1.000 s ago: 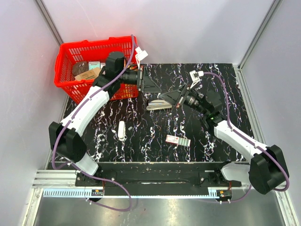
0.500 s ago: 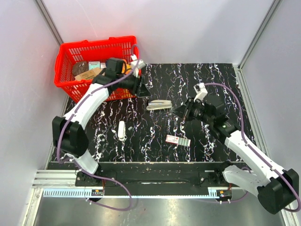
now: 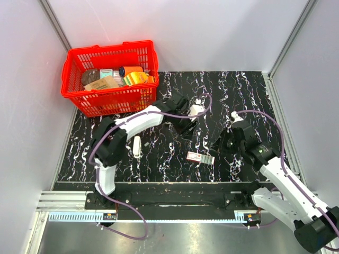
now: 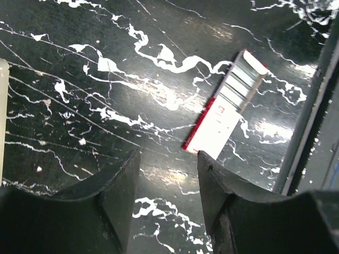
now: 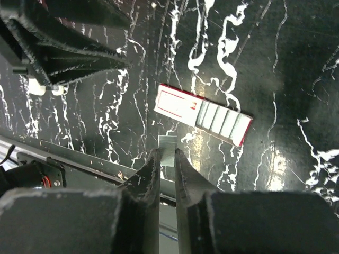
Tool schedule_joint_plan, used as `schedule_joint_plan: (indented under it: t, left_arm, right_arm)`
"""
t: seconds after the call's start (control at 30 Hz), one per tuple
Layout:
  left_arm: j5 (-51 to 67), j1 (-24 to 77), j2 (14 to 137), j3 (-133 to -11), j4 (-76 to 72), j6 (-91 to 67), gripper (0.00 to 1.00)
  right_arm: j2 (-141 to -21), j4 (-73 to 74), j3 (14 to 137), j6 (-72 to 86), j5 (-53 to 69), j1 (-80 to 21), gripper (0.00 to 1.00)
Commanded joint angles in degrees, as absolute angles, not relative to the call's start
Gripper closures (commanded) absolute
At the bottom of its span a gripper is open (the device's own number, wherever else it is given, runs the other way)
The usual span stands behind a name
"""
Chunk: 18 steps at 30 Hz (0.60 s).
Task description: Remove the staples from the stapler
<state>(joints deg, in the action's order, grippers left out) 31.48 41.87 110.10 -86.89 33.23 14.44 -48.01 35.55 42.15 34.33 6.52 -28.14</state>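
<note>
The stapler's edge showed at the left side of my left wrist view. Nearest the bases, a red-and-white box (image 3: 200, 157) lay flat on the black marbled table (image 3: 238, 90). A short white bar (image 3: 137, 146) lay to its left, well apart. My right gripper (image 5: 167, 153) hung just right of the box, its fingers drawn narrow on a small pale metal strip (image 5: 168, 142). Beyond the box, my left gripper (image 4: 169, 154) pointed down at the table. Its fingers stood moderately apart with only bare tabletop between them, and the left arm stretched across the table's middle. At the far left corner sat a red basket (image 3: 114, 95) holding packets and boxes.
</note>
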Motion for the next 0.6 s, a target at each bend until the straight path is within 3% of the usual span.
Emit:
schedule_joint_plan:
  t: [0.0, 0.27, 0.57]
  left_arm:
    - [26.47, 43.76, 113.55, -92.19, 30.59, 14.5, 0.49]
    - [20.66, 47.72, 119.62, -95.45, 30.41, 11.6, 0.51]
    - [9.85, 51.24, 117.43, -91.15, 28.39, 11.78, 0.52]
  right_arm:
    - [-47.46, 39.99, 42.36, 36.29, 3.16, -28.48, 0.93]
    - [-49.3, 37.97, 38.94, 39.99, 2.11, -28.48, 0.95]
    - [-52.91, 37.44, 39.11, 40.87, 1.14, -28.39, 0.96]
